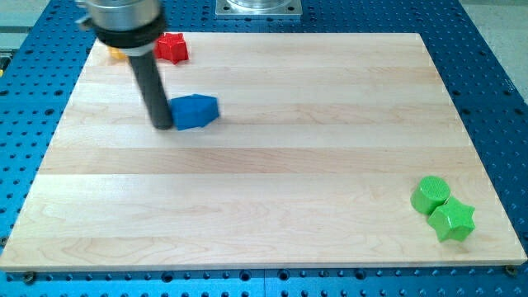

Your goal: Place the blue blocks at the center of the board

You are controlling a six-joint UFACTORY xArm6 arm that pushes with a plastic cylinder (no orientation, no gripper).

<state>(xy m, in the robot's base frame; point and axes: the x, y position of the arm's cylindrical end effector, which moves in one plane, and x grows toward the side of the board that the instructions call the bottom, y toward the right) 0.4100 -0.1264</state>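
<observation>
A blue block (195,111), a chunky shape that may be two blue pieces pressed together, lies on the wooden board (264,181) at the upper left. My tip (163,126) stands on the board right at the blue block's left side, touching or nearly touching it. The dark rod rises from there to the view's top left and hides part of the board behind it.
A red star-like block (172,48) lies near the board's top left edge. An orange or yellow block (116,54) peeks out behind the rod. A green cylinder (431,195) and a green star (452,220) sit together at the lower right. A blue perforated table surrounds the board.
</observation>
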